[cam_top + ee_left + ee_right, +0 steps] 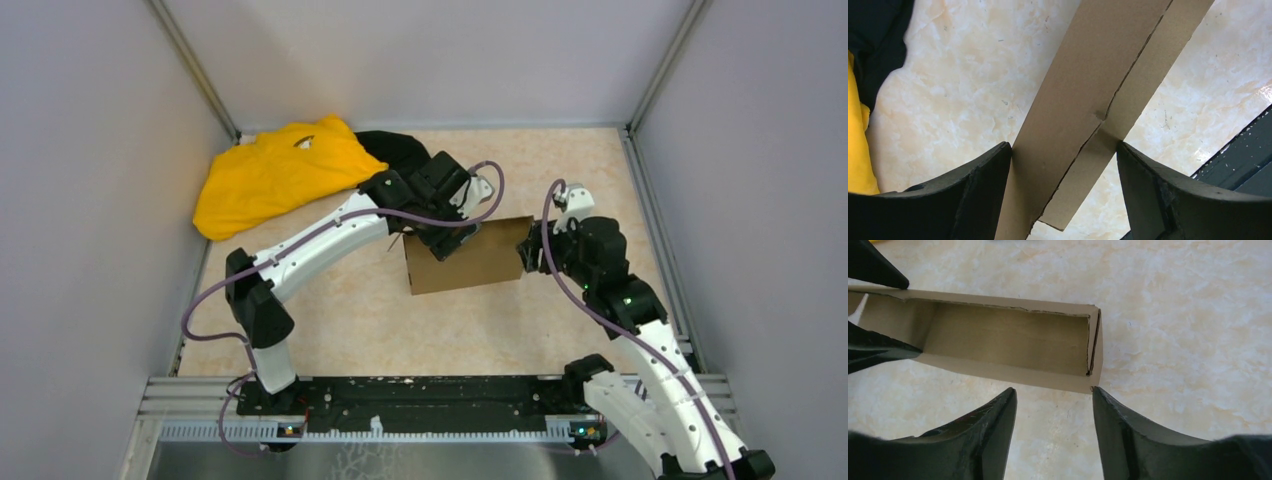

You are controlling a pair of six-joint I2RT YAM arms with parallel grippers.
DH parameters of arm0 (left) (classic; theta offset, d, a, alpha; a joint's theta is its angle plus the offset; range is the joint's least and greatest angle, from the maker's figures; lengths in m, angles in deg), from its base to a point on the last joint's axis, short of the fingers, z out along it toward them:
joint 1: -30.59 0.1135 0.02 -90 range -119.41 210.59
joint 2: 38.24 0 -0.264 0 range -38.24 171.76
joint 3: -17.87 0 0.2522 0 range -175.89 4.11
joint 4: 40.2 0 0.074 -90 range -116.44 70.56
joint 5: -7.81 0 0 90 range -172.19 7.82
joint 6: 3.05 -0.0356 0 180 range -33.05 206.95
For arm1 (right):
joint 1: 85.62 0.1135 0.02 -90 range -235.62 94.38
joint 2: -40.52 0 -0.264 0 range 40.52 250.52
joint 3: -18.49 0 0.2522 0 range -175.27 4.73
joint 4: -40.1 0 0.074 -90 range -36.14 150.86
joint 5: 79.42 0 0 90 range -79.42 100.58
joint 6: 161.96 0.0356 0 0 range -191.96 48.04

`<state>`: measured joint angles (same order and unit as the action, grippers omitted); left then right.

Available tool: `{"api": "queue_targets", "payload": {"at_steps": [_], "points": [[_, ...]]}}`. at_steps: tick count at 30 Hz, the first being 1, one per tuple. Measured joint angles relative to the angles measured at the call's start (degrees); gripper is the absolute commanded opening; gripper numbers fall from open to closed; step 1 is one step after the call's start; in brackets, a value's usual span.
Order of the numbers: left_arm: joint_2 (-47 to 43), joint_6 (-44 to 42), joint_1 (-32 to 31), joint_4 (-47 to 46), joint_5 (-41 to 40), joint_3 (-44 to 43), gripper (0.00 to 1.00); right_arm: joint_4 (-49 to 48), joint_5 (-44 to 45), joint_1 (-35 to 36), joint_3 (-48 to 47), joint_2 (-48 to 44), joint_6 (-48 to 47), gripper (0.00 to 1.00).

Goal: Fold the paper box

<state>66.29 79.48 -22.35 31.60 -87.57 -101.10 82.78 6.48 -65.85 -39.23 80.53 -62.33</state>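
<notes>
The box (470, 258) sits near the middle of the worktop (350, 320), its walls up and its hollow showing in the right wrist view. The left gripper (440, 243) is at the box's 10 o'clock corner. Its fingers (993, 165) press on both edges of the cardboard, so it looks to be gripping the box. The right gripper (528, 255) is at the 3 o'clock end with its jaws apart and nothing between them, and the box corner is just off one fingertip.

The end flap (1094, 347) is the weak spot, since a slit shows beside it and it looks only loosely tucked. A right-hand move that catches the corner instead of the flap would likely shove the box toward 9 o'clock and twist it in the left hold. The seam (1128, 75) is already kinked, so a hard squeeze could buckle or split that wall. If the left hold slipped, the walls would probably spring flat.
</notes>
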Motion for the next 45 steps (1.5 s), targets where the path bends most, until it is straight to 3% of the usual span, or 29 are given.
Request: {"api": "queue_targets", "payload": {"at_steps": [2, 6, 10, 19, 26, 31, 45], "points": [[-0.2, -0.3, 0.0, -1.0, 0.0, 0.5, 0.82, 1.2, 0.2, 0.0, -1.4, -0.2, -0.2, 0.84], [-0.6, -1.3, 0.2, -2.6, 0.1, 1.4, 0.81, 3.0, 0.1, 0.0, -5.8, 0.2, -3.4, 0.9], [-1.1, -2.1, 0.7, -4.2, 1.1, 2.6, 0.81, 3.2, -1.0, -0.4, -10.4, 3.2, -7.8, 0.9], [-3.9, -5.3, 3.6, -8.6, 7.8, 7.2, 0.81, 4.7, -17.0, -6.3, -15.1, 17.9, -22.5, 0.86], [-5.1, -9.3, 7.4, -8.1, 13.9, 8.6, 0.8, 9.2, -28.2, -6.4, -20.3, 23.1, -33.1, 0.98], [-6.3, -11.3, 10.0, -7.8, 17.7, 10.0, 0.79, 11.9, -34.7, -5.8, -24.6, 25.4, -39.1, 0.99], [-7.2, -13.2, 12.5, -6.8, 23.3, 11.4, 0.78, 17.7, -37.1, -0.9, -34.8, 40.9, -47.0, 0.98]]}}
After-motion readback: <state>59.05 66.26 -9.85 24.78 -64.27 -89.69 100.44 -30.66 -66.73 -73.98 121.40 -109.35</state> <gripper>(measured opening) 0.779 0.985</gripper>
